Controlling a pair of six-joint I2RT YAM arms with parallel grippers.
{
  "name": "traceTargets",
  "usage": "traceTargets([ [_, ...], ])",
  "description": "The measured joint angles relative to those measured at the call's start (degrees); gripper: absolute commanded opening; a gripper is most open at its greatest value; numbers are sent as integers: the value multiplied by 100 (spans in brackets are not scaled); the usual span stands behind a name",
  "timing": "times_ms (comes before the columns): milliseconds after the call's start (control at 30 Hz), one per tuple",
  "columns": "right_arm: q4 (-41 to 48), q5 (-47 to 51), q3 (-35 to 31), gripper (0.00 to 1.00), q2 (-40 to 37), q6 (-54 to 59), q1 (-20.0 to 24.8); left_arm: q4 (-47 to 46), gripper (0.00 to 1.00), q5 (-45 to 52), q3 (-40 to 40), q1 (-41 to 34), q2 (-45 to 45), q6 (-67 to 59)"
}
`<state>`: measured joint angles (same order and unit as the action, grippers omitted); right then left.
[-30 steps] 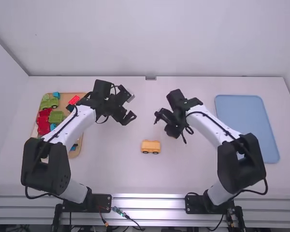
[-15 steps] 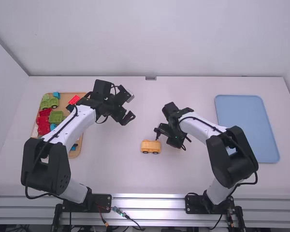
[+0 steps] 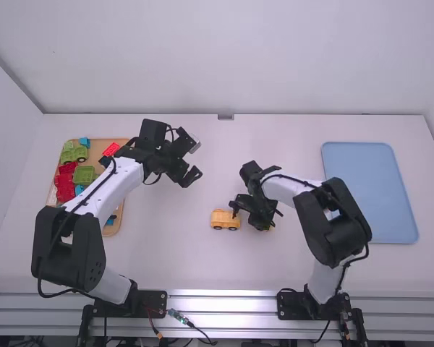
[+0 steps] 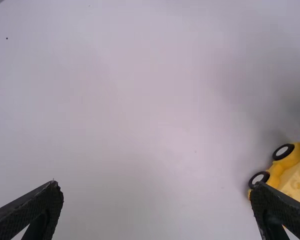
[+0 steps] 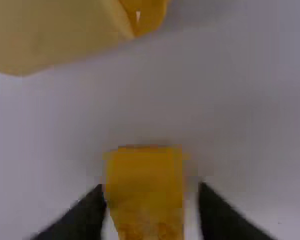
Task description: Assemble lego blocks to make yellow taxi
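Your right jaws stand open around 1 yellow block (image 5: pixel 146 192), gripping nothing; open them wider, then lift away, clear of the wheeled base (image 3: pixel 223 218) beside it, nearer the surface's (image 3: pixel 166 260) near edge than its far. Your left jaws, wide open, are empty.

The yellow taxi base (image 3: pixel 221 220) stands upright on its wheels on the tabletop, its black tyres round pale hubs and rows of studs across its top. A smaller yellow-orange block (image 5: pixel 146 177) is near it, apart and unattached, its exact shape blurred.
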<state>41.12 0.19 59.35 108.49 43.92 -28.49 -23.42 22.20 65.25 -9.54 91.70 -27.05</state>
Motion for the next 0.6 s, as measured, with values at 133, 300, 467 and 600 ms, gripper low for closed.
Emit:
traceTargets([
  [133, -48, 0, 4, 99, 7, 39, 0, -2, 99, 0, -2, 0, 0, 2],
  [300, -55, 2, 90, 99, -35, 42, 0, -2, 99, -146, -2, 0, 0, 4],
  [467, -68, -125, 120, 99, -782, 114, 20, -35, 99, -236, 0, 0, 0, -7],
  [600, -398, -551, -109, 99, -1731, 372, 216, -411, 99, 79, 0, 0, 0, -662],
])
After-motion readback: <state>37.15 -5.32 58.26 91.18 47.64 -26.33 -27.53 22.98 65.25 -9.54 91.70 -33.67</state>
